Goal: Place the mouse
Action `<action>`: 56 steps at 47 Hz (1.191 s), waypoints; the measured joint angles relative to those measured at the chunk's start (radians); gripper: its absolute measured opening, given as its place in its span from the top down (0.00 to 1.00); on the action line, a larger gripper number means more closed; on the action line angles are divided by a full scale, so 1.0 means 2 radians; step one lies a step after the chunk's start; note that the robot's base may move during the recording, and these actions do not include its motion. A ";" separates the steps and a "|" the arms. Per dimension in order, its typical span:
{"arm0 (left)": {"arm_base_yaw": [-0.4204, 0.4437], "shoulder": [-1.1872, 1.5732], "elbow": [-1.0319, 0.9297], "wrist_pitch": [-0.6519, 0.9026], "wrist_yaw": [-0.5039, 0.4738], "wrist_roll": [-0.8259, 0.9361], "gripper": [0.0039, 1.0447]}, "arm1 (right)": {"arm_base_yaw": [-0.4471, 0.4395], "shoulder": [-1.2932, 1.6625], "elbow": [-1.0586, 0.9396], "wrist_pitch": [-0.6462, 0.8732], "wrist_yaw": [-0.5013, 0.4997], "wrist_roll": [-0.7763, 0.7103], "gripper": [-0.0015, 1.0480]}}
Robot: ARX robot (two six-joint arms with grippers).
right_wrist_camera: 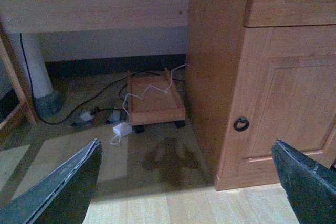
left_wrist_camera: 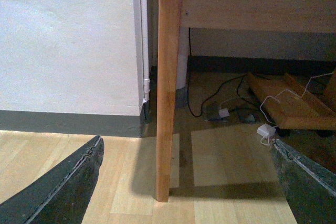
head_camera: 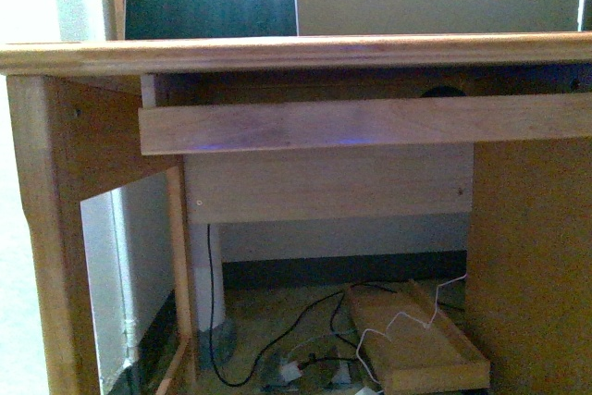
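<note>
Pale wood flooring (left_wrist_camera: pixel 231 156) lies under the left gripper (left_wrist_camera: pixel 186 144) and right gripper (right_wrist_camera: pixel 186 142), both low, jaws spread wide and empty, facing the desk (head_camera: pixel 277 53). Behind its tray front (head_camera: pixel 370 122) shows a dark rounded hump (head_camera: pixel 444 92); whether that is the mouse I cannot tell.

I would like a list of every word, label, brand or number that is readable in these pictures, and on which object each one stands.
There is no readable text in any view.
The laptop on the desk shows no logo or letters.
The cabinet door is plain wood.
The white charger on the floor is too small to show any print.
</note>
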 joint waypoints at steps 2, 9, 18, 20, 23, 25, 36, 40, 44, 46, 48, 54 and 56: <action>0.000 0.000 0.000 0.000 0.000 0.000 0.07 | 0.000 0.000 0.000 0.000 0.000 0.000 0.07; 0.000 0.000 0.000 0.000 0.000 0.000 0.07 | 0.000 0.000 0.000 0.000 0.000 0.000 0.07; 0.000 0.000 0.000 0.000 0.000 0.000 0.07 | 0.000 0.000 0.000 0.000 0.000 0.000 0.07; 0.000 0.000 0.000 0.000 0.000 0.000 0.07 | 0.000 0.000 0.000 0.000 0.000 0.000 0.07; 0.000 0.000 0.000 0.000 0.000 0.000 0.07 | 0.000 0.000 0.000 0.000 0.000 0.000 0.07; 0.000 0.000 0.000 0.000 0.000 0.000 0.07 | 0.000 0.000 0.000 0.000 0.000 0.000 0.07; 0.000 0.000 0.000 0.000 0.000 0.000 0.07 | 0.000 0.000 0.000 0.000 0.000 0.000 0.07; 0.000 0.000 0.000 0.000 0.000 0.000 0.07 | 0.000 0.000 0.000 0.000 0.000 0.000 0.07; 0.004 0.015 0.012 -0.033 0.027 -0.027 0.07 | 0.000 0.000 0.000 0.000 0.000 0.000 0.07; 0.003 0.047 0.028 -0.066 0.039 -0.060 0.07 | 0.000 0.000 0.000 0.000 0.000 0.000 0.07; 0.003 0.075 0.032 -0.067 0.045 -0.076 0.07 | 0.000 0.000 0.000 0.000 -0.001 0.000 0.07; 0.018 0.185 0.033 0.001 0.079 -0.080 0.07 | 0.000 0.000 0.000 0.000 0.000 0.000 0.07; 0.025 0.229 0.034 0.039 0.084 -0.069 0.07 | 0.000 0.000 0.000 0.000 0.000 0.000 0.07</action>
